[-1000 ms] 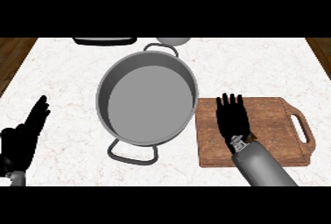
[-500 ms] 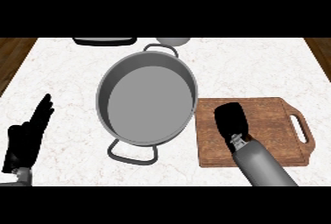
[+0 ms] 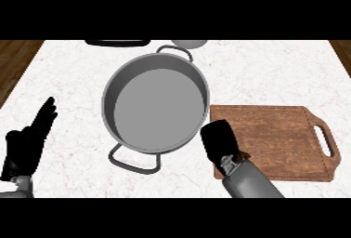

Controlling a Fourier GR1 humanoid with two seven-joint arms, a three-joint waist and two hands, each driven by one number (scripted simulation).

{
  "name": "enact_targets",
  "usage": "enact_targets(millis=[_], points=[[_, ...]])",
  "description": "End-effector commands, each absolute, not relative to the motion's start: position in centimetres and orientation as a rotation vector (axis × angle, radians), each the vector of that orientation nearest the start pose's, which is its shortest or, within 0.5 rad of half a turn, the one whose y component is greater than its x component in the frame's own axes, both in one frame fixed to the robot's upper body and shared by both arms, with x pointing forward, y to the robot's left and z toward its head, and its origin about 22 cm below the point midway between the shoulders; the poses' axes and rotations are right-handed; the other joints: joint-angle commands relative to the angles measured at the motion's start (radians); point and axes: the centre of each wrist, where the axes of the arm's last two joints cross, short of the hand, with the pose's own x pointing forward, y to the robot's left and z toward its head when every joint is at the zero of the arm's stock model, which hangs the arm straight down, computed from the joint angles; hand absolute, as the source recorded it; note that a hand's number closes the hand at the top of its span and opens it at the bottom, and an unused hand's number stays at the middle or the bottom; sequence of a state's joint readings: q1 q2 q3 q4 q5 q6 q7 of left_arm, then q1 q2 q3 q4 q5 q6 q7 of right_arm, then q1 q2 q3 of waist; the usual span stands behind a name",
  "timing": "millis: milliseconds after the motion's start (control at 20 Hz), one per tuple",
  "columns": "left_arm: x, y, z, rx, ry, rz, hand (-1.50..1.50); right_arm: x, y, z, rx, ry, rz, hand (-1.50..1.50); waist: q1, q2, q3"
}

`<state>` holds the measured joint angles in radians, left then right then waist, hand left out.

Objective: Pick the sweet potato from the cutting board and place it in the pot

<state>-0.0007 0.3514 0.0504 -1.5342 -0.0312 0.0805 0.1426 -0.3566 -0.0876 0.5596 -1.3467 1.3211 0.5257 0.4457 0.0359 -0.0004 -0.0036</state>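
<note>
A large grey pot (image 3: 154, 109) with two loop handles stands in the middle of the counter. To its right lies the wooden cutting board (image 3: 274, 135), its top bare. My right hand (image 3: 218, 139) is at the board's left edge, right beside the pot's rim, with its fingers curled under. Only a brown bit of the sweet potato shows, at the right side of the curled hand by the wrist. My left hand (image 3: 27, 144) rests open at the lower left, fingers up, well away from the pot.
A dark flat item (image 3: 116, 42) and a pale round dish (image 3: 188, 43) sit at the counter's far edge behind the pot. The white marble counter ends at brown wood on the left (image 3: 17, 60) and far right.
My right hand, spread over the board a second ago, has curled its fingers and moved left to the board's edge by the pot. The left hand has barely shifted.
</note>
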Motion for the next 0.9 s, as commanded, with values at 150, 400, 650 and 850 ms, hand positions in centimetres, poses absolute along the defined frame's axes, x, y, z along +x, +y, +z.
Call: enact_targets(millis=[150,400,650,850], points=[[25.2,30.8,2.5,0.360,-1.415,-0.220,0.00,22.4,-2.8,3.7,-0.654,-1.155,1.666,1.50,0.064,0.011,0.006],[25.5,31.5,2.4,0.379,-1.407,-0.217,0.00,20.4,0.3,7.3,-0.831,-1.364,1.519,1.50,0.065,0.001,0.003],[25.4,31.0,2.3,0.371,-1.392,-0.207,0.00,19.1,2.1,12.1,-1.065,-1.592,1.252,1.50,0.053,-0.015,0.001],[25.9,31.0,2.4,0.390,-1.397,-0.208,0.00,18.4,3.1,14.2,-1.093,-1.662,1.094,1.50,0.047,-0.008,0.000]])
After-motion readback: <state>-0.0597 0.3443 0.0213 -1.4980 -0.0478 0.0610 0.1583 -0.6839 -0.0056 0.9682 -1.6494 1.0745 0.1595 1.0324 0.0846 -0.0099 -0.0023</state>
